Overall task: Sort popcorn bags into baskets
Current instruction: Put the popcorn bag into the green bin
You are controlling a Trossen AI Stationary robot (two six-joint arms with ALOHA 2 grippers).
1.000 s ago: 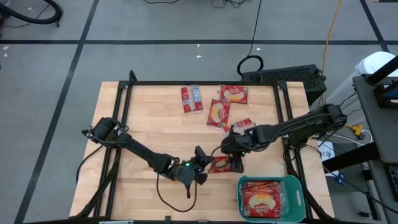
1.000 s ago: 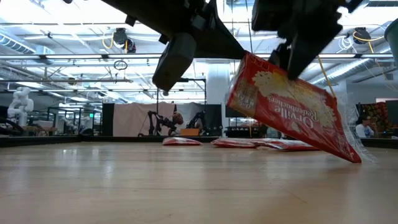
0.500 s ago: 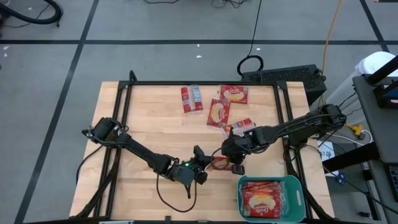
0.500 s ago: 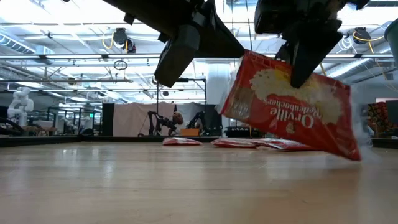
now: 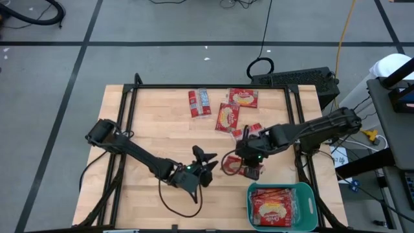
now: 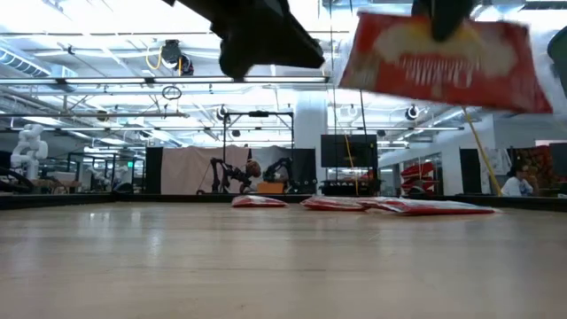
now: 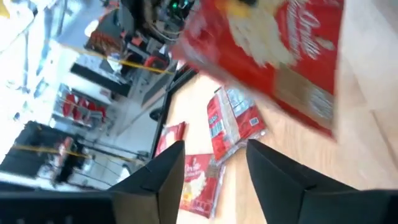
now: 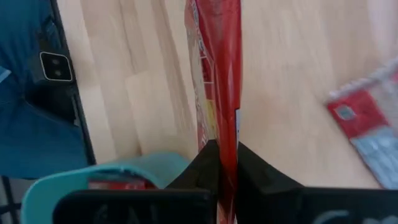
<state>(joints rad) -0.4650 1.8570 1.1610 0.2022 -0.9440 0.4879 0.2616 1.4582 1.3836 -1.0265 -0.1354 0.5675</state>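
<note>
Above the wooden tabletop (image 5: 162, 123), the right pincer (image 5: 249, 163) grips a flat red popcorn packet (image 5: 234, 164) by its edge, lifted clear; the left pincer (image 5: 208, 160) hangs beside it, fingers spread and empty. Carrying appears underway; next, swing over the teal plastic basket (image 5: 307, 191) and release.

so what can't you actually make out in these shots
- Low view: the lifted popcorn bag is motion-blurred, print unreadable; the picture's top edge cuts off the right gripper holding it.
- High view: how many packets lie in the teal basket; they overlap.
- Right wrist view: the held bag shows edge-on, face unseen.
</note>
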